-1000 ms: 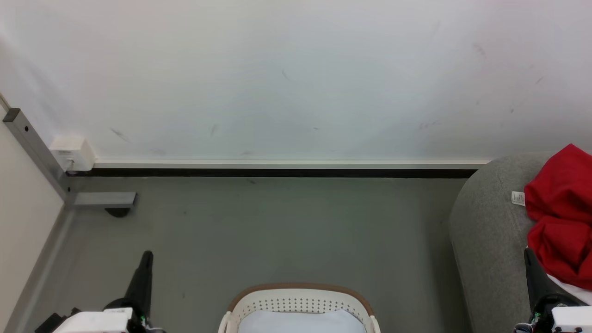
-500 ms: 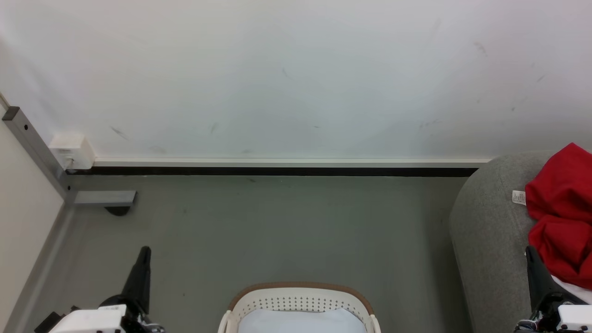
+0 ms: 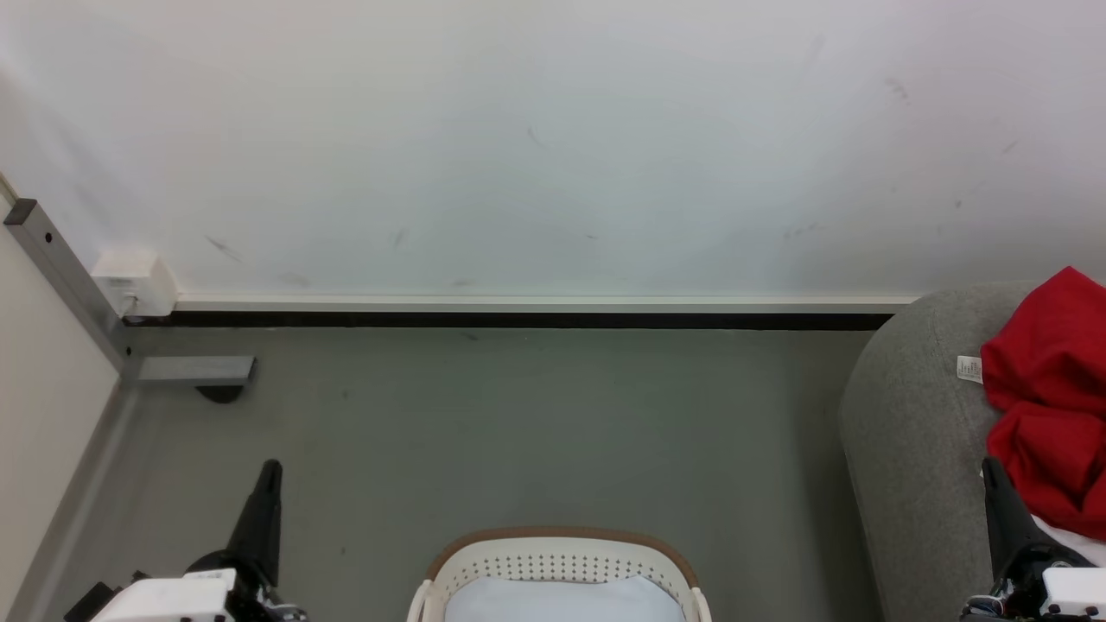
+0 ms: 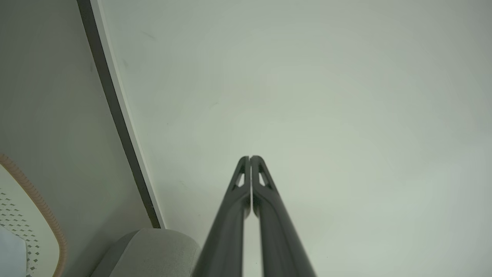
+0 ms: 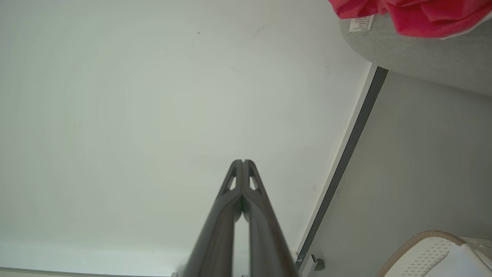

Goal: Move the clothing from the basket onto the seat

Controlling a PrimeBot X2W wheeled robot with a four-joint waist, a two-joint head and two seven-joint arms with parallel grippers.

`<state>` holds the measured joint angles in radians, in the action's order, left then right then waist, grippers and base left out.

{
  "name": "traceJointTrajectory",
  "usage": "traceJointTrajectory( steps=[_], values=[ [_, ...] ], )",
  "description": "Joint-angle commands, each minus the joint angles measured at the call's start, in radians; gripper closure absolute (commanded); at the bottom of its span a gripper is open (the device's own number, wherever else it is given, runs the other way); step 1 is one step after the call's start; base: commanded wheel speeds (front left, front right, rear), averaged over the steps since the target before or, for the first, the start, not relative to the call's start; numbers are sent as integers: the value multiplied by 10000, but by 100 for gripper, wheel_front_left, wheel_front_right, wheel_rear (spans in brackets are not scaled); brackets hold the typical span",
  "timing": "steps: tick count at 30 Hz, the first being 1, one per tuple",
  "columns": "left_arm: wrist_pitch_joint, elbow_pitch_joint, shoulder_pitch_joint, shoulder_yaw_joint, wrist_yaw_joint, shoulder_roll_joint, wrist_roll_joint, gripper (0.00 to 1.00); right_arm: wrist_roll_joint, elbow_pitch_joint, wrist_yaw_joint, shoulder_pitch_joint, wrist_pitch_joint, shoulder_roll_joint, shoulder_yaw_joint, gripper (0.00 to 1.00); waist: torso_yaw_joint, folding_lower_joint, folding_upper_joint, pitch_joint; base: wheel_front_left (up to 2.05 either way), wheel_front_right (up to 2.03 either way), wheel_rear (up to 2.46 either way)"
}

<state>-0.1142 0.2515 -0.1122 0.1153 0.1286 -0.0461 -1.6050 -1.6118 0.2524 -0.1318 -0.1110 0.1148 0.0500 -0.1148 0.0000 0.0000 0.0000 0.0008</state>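
At the far left a grey metal post (image 3: 62,278) runs up the white wall (image 3: 553,147), with a small white plastic box (image 3: 134,283) fixed beside it just above the black skirting strip (image 3: 518,320). Below, over the grey floor (image 3: 518,432), the left tool (image 3: 270,471) hangs at the lower left of the head view, pointing up the picture. Its wrist view shows the two long dark fingers (image 4: 265,207) pressed together tip to tip, clenched on themselves and pointed at the wall.

At the bottom centre stands the rounded cream-white plastic laundry basket (image 3: 562,566) with rows of small holes and a brown rim. A pale bluish-white surface (image 3: 562,598) shows inside it; what it is cannot be told.

To the right, well apart from the basket, is the large grey woven-fabric seat (image 3: 916,449) with rounded corners. The soft red fabric garments (image 3: 1050,406) lie crumpled on top of it, a small white label (image 3: 969,369) sticking out at their left edge and a strip of white showing under their lower edge.

The right tool (image 3: 990,468) rises at the lower right, in front of the seat and just beside the red heap; its fingers (image 5: 226,215) are likewise clenched together.
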Motion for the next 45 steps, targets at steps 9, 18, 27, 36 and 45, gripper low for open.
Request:
traceJointTrajectory(
  steps=[9,18,27,36,45],
  values=[
    [-54,-24,-62,24,46,-76,-121,100,3,-60,21,-71,42,-3,-46,100,0,0,0,0,0,0,0],
    [-53,-25,-61,23,46,-77,-122,100,4,-60,21,-71,42,-3,-46,100,0,0,0,0,0,0,0],
    [-52,-25,-61,22,46,-77,-122,100,4,-60,21,-71,42,-3,-46,100,0,0,0,0,0,0,0],
    [-52,-26,-61,22,46,-77,-123,100,3,-60,21,-71,42,-3,-45,100,0,0,0,0,0,0,0],
    [-51,-26,-60,21,46,-77,-123,100,2,-60,21,-70,41,-3,-44,100,0,0,0,0,0,0,0]
  ],
)
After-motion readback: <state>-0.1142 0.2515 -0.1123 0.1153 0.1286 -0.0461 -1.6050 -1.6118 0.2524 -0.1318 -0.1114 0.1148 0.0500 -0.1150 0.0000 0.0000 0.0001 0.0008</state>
